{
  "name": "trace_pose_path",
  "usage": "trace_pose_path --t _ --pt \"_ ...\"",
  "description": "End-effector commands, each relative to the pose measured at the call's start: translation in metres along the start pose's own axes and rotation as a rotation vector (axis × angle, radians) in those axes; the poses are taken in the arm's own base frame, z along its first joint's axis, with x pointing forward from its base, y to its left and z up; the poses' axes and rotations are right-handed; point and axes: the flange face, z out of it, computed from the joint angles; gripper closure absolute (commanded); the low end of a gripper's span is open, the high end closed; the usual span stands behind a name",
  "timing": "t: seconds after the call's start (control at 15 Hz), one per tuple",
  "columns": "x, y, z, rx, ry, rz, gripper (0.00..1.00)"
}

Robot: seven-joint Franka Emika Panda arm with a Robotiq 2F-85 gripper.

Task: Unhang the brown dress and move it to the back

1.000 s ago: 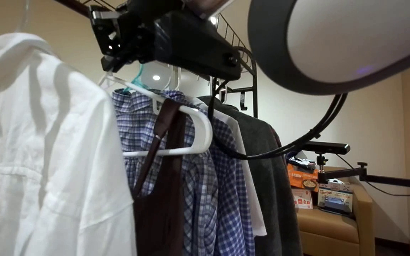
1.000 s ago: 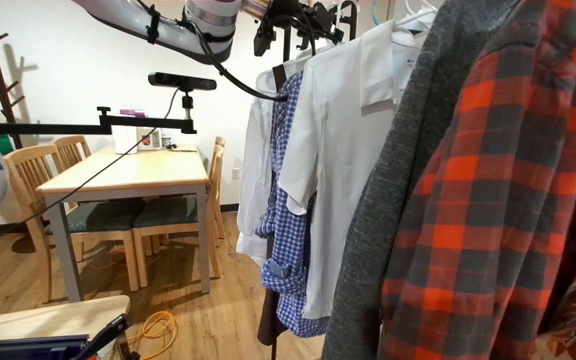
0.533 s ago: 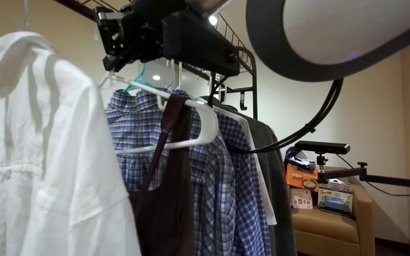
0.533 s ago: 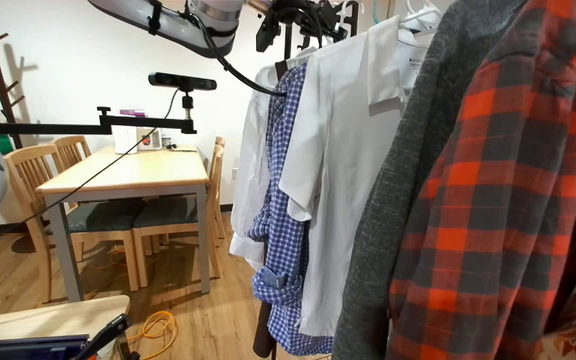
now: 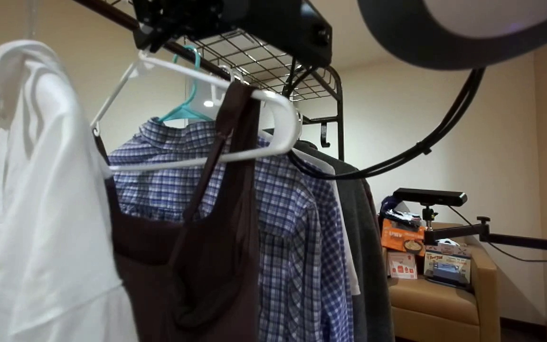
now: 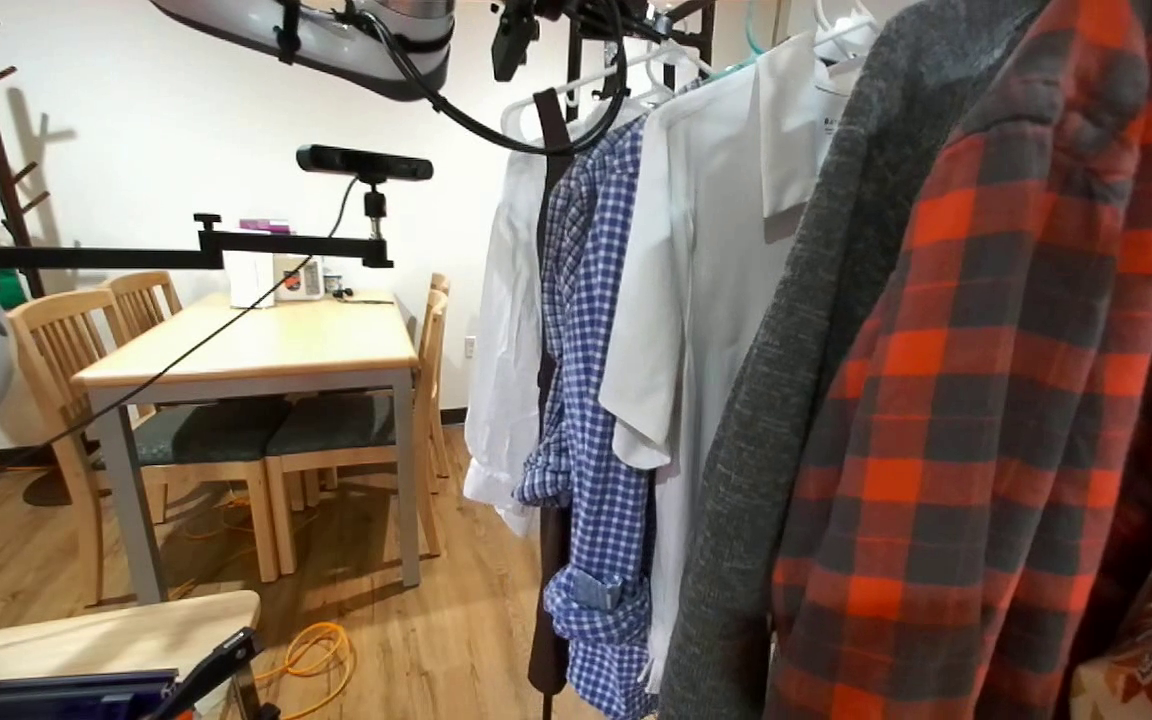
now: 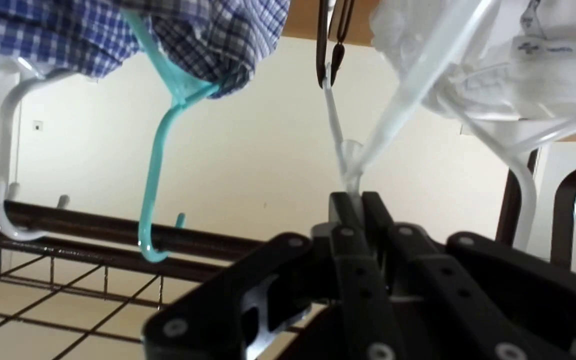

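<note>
my fingers (image 7: 342,210) are pressed together on the neck of a white plastic hanger (image 5: 287,123), near the dark rail (image 7: 93,225). its hook is hidden behind my own dark parts, so i can't say for sure whether it touches that rail. the brown dress (image 5: 226,266) hangs from this hanger by its straps, below me, low scooped neck showing. at one side a white long-sleeved shirt (image 5: 50,190) overlaps its edge; behind it is a blue-and-white plaid shirt (image 5: 283,209) on a teal hanger (image 5: 185,113), whose hook goes over the rail in the wrist view. in an exterior view the dress shows only as a narrow dark strip between white and blue cloth, and nearer that camera come a white short-sleeved shirt (image 6: 726,260), a dark grey garment (image 6: 751,500) and a red-and-black plaid shirt (image 6: 956,400). a tan armchair (image 5: 435,304) with packages (image 5: 399,232) on it stands in the background.
</note>
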Motion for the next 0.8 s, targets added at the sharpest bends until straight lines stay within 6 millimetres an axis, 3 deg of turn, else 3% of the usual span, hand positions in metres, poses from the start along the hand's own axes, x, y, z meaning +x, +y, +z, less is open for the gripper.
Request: trace_pose_path --t 0.0,0.27,0.47,0.73 --pt "0.03 0.008 -0.005 -0.023 0.092 -0.004 0.93" --pt "0.033 0.015 0.025 -0.03 0.059 -0.007 0.93" --pt "0.023 0.018 0.048 -0.044 0.017 -0.003 0.93" --pt "0.008 0.026 0.062 -0.063 -0.029 -0.004 0.93"
